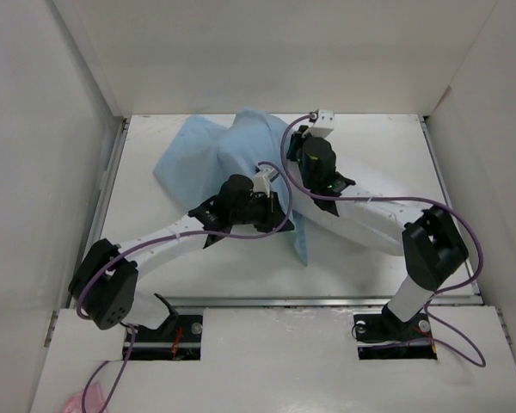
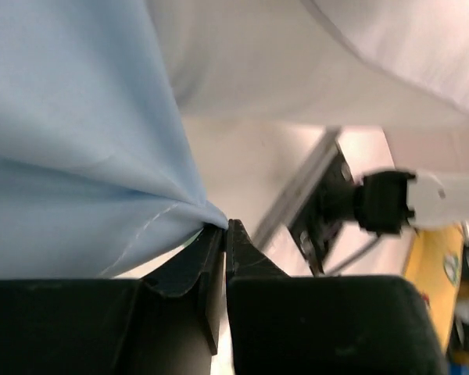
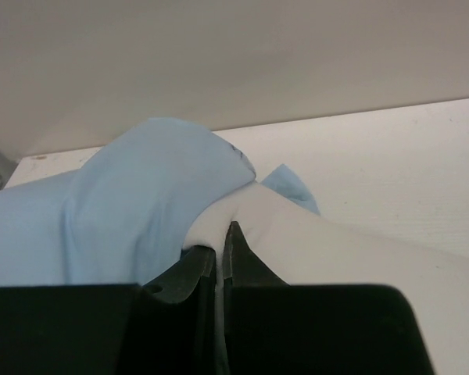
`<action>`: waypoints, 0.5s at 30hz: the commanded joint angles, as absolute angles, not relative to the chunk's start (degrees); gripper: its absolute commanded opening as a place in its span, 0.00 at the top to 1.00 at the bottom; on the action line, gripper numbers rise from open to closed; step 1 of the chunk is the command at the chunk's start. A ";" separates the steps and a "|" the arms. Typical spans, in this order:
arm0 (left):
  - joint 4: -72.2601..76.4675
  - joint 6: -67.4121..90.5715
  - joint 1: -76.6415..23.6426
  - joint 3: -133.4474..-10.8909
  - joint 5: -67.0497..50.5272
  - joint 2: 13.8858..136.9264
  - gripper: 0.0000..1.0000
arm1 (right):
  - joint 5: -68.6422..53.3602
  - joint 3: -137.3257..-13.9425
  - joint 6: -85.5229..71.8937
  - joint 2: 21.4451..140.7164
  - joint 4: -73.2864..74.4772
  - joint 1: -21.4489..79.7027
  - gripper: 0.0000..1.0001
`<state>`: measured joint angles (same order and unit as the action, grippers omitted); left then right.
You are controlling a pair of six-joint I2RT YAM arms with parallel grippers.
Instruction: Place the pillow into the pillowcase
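Pinching pillowcase (image 2: 78,156) edge, left gripper (image 2: 225,228) clamped

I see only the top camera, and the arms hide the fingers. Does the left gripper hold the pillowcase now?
Observer: Yes. In the left wrist view the left gripper is shut on a gathered pinch of the blue pillowcase.
Operator: And the right gripper?
Observer: The right gripper is shut too, its tips where the white pillow comes out from under the blue cloth. Which of the two it pinches, I cannot tell.
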<state>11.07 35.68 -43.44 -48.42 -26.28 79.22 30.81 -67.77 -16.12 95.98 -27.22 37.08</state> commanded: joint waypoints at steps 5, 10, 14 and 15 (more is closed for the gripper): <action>2.64 33.04 -46.85 -50.98 -48.77 77.52 1.00 | 33.67 -66.54 -20.73 95.36 -42.19 36.83 1.00; -2.10 32.61 -46.85 -53.34 -48.26 77.52 1.00 | 17.69 -58.55 -25.57 93.35 -36.93 36.83 0.99; -10.87 28.24 -45.27 -60.61 -44.24 78.05 0.84 | 9.67 -55.02 -27.51 85.29 -32.46 36.83 0.43; -14.03 27.00 -44.74 -62.73 -41.42 78.05 0.56 | 9.67 -55.02 -26.73 83.69 -31.82 36.83 0.31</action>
<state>-6.04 31.07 -43.88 -54.61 -38.33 79.44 15.40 -55.61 -24.23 89.32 -31.66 37.15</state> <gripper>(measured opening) 0.321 0.613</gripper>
